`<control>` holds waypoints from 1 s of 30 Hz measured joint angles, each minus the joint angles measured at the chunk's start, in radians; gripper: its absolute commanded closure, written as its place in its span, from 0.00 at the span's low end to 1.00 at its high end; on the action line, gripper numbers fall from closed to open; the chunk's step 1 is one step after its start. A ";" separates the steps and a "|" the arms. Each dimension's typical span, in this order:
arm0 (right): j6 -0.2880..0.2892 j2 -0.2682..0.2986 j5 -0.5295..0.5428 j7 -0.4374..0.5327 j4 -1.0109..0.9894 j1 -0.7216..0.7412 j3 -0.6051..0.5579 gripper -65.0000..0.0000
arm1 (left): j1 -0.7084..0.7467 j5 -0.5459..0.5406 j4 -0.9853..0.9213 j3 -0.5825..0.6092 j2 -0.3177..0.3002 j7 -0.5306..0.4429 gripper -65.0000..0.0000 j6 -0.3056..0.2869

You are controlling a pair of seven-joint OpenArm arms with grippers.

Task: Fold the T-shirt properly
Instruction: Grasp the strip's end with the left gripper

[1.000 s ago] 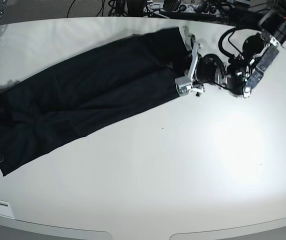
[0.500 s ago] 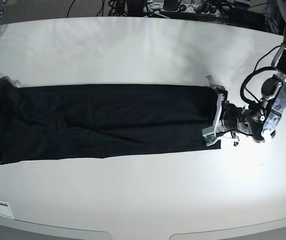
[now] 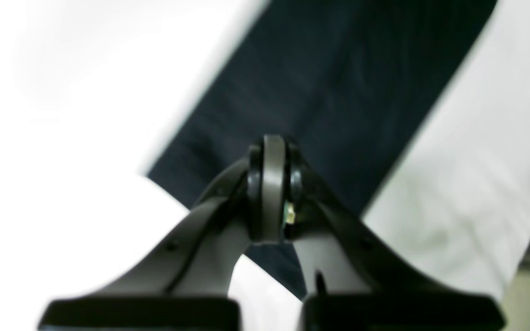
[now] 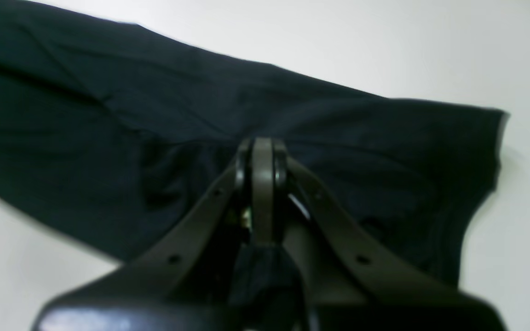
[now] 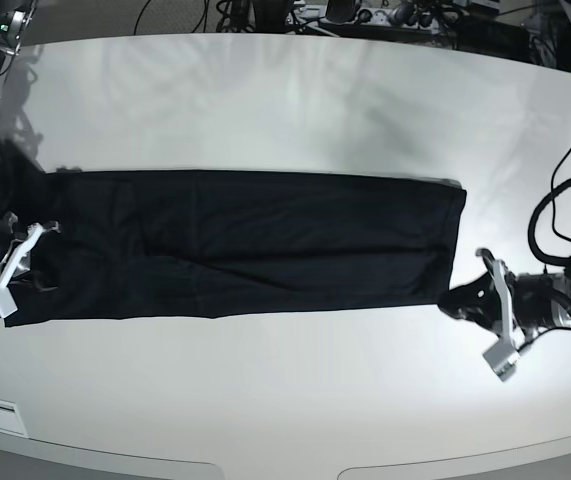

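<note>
White table point(image 5: 295, 110) (cables point(image 5: 295, 14) behind)

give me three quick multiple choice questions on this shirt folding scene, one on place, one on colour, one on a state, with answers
1. Where does the large black short-sleeved cloth T-shirt lie?
A. hanging off the table's front edge
B. stretched in a long band across the white round-edged table
C. bunched in a pile at the far edge

2. What colour is the surface under the shirt?
A. white
B. brown wood
C. green

3. How does the left hand stand?
A. wide open above the shirt
B. shut and empty near the shirt's corner
C. out of sight in every view

Answers: 1 B, the base view shows the shirt reaching from one arm to the other. 2 A, bare white table shows all around the cloth. 3 B, the left wrist view shows the pads pressed together with dark cloth lying below them; the right hand is shut and empty over the opposite end.
</note>
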 measured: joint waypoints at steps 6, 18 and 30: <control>-0.123 -0.013 -0.319 0.131 -0.002 -0.038 -0.120 1.00 | 0.124 0.132 -0.003 -0.198 -0.003 0.008 1.00 0.113; -0.142 -0.012 -0.272 0.160 -0.029 -0.169 -0.129 1.00 | 0.459 0.321 -0.014 -0.415 0.026 -0.061 1.00 0.274; -0.106 -0.012 -0.236 0.104 -0.029 -0.172 -0.129 1.00 | 0.465 0.515 -0.014 -0.419 0.167 -0.126 0.42 0.476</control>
